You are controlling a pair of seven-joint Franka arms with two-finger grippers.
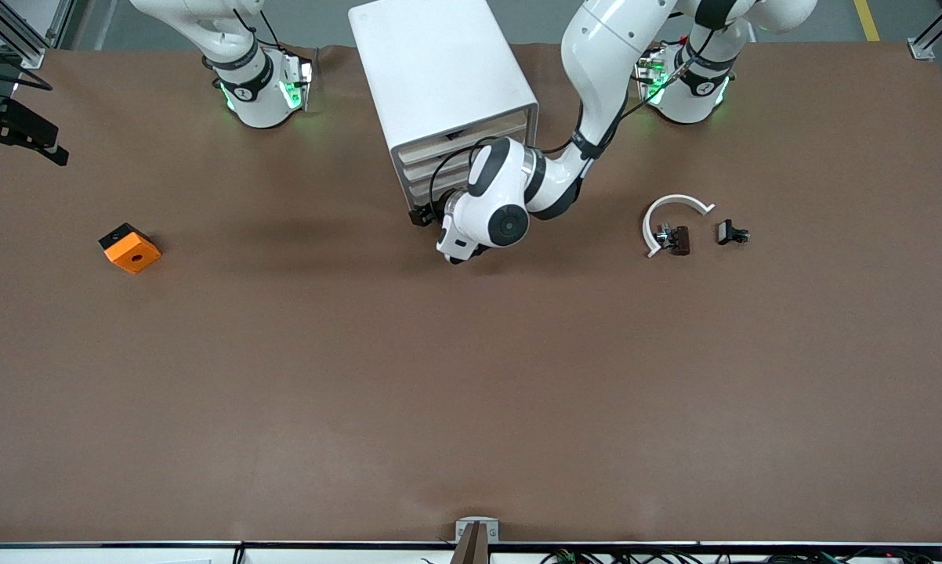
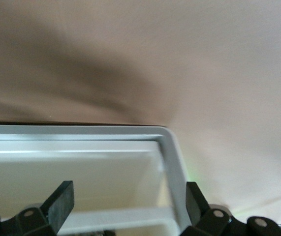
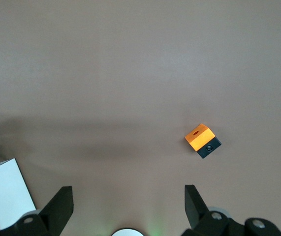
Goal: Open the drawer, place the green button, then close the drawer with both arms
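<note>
The drawer (image 1: 465,157), 1 of a stack of cream-fronted trays in the white cabinet (image 1: 440,70), sits shut or nearly so, its front facing the front camera. It looks like thin, light, rigid plastic that should slide easily; a hold on the front strip or its lip, pulled straight out, seems the sensible grip, since a skewed pull could bind the tray or drag the light cabinet. The left wrist view shows a white rim corner of the cabinet front (image 2: 167,142) just ahead of the fingers (image 2: 59,201).

The left gripper (image 1: 432,223) is low in front of the drawer stack, fingers spread wide and holding nothing.

The green-capped button cannot be made out on the table. The orange cube (image 1: 129,247) lies toward the right arm's end; the white curved strip (image 1: 671,215) with small dark parts lies toward the left arm's end.

The right gripper (image 3: 125,209) waits high over the table, fingers apart and empty.
</note>
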